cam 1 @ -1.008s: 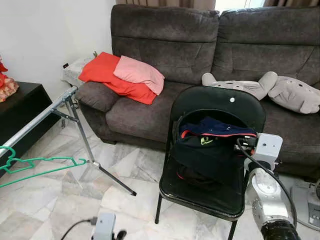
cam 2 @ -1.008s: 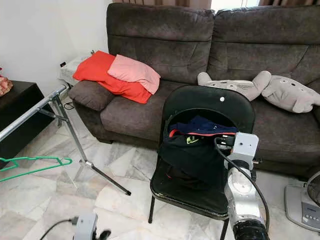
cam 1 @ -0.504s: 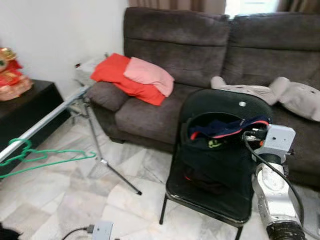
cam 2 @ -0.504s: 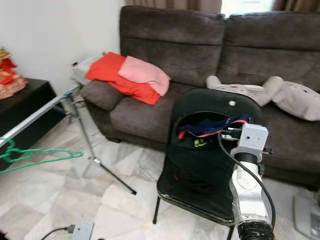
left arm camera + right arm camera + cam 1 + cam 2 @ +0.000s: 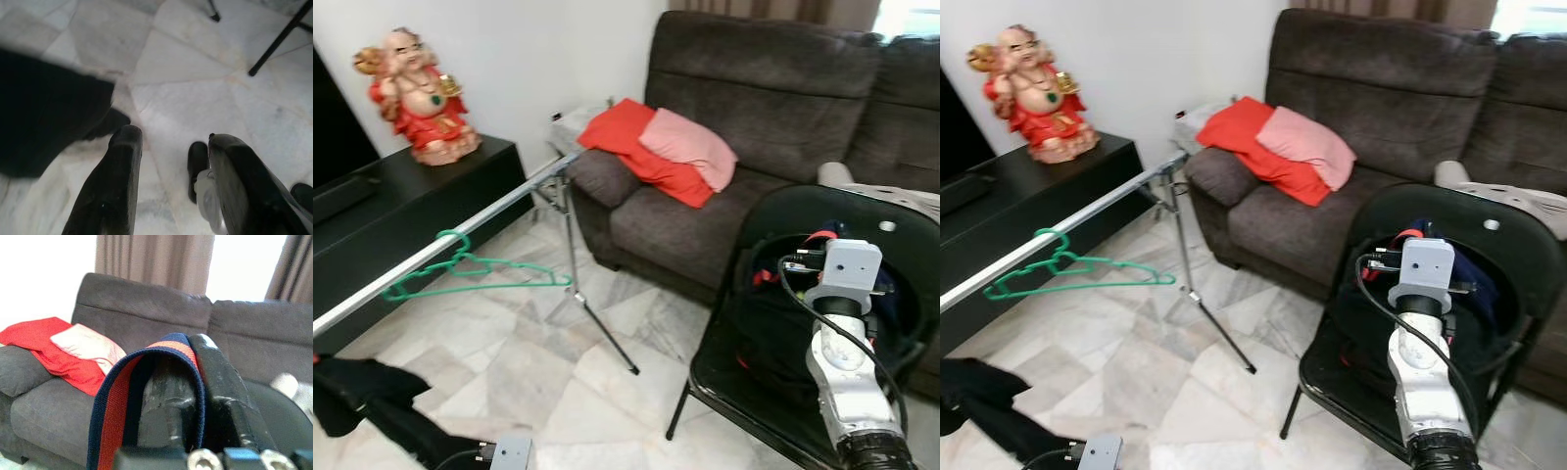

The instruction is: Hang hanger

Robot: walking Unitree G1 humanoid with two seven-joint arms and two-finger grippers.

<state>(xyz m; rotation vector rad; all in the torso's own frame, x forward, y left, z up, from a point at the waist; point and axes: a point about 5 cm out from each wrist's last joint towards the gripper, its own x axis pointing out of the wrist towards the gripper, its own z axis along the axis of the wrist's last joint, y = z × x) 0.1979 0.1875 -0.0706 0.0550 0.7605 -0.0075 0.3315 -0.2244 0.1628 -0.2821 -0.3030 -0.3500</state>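
right gripper: raised over the black folding chair, fingers closed on a navy strap with a red-orange woven stripe; the strap loops over the glossy black fingertips. it belongs to a dark garment piled in the chair's round seat back. silver arm segments and a black cable run up to the wrist.

left gripper: low, pointing at the marble floor; its two long matte black fingers stand apart with nothing between them. a blurred black cloth is just beside it, above the floor.

hanger: thin green plastic, hook over the slanting silver metal rail of a drying rack, body tilted. it is well apart from both grippers.

surroundings: rack legs are thin tubes splayed on pale veined marble tiles. dark grey plush sofa behind, carrying a red cushion with a pink one on top, both soft and rounded. glossy red and gold figurine on a low black cabinet.
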